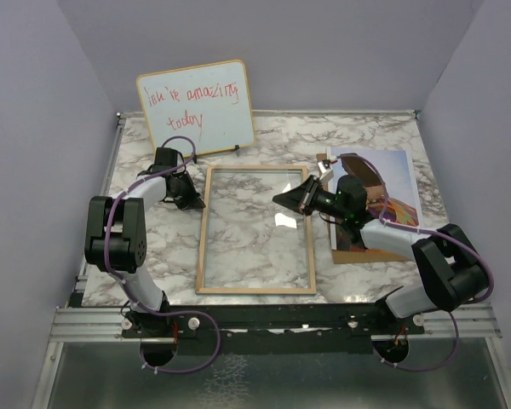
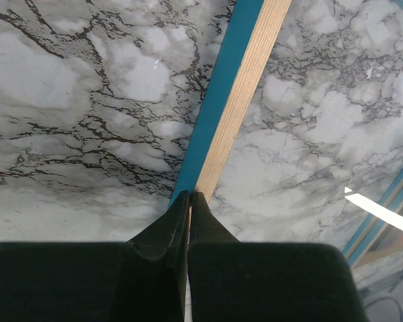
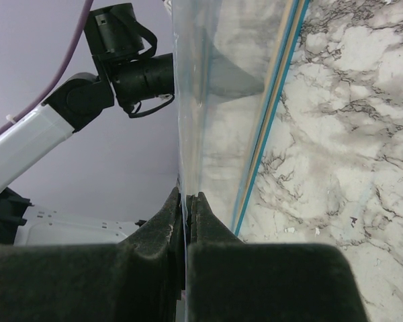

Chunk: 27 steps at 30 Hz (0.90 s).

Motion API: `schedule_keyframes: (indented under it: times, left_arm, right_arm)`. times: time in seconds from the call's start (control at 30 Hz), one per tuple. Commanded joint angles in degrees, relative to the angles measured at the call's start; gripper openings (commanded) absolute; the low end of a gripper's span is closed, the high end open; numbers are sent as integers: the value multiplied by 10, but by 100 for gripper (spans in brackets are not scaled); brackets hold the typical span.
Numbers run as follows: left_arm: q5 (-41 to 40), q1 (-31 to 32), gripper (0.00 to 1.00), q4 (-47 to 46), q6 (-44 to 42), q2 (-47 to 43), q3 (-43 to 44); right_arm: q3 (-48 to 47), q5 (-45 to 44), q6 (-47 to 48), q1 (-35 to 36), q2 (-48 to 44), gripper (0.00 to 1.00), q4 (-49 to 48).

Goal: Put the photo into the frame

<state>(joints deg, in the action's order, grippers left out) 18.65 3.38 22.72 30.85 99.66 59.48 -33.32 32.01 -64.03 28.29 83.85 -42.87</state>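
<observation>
The frame [image 1: 255,290] lies flat in the middle of the table, light wood face up. Its rail [image 2: 235,100] shows a blue side in the left wrist view. My left gripper [image 1: 196,203] is shut, its tips [image 2: 189,194] right at the frame's left rail. My right gripper [image 1: 283,200] reaches in over the right rail and is shut [image 3: 188,196] on the edge of the clear pane [image 3: 215,100]. The frame's far rail [image 3: 275,107] shows beside the pane. The balloon photo [image 1: 390,175] lies on the table at the right, partly under my right arm.
A whiteboard [image 1: 196,106] with red handwriting leans against the back wall, just behind the frame's far left corner. Purple walls close in the left, right and back. My left arm [image 3: 121,67] shows in the right wrist view.
</observation>
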Motion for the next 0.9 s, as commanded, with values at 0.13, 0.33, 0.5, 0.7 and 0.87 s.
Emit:
schedule_keyframes:
  times: [0.13,0.33,0.5,0.7,0.87]
  left_arm:
    - [-22,9,0,15,-4,39,-22]
    - [-20,9,0,15,-4,41,-19]
    - [-14,9,0,15,-6,42,-19]
    - [-10,10,0,15,-8,41,-17]
    - [-8,9,0,15,-10,43,-16]
  right_arm:
    - [1,-43,18,6,11,1,111]
    - [19,-69,32,5,0,1,139]
    - [20,-88,51,6,4,0,162]
    - [13,-122,91,5,-6,1,217]
    - [-5,-143,124,6,-7,1,255]
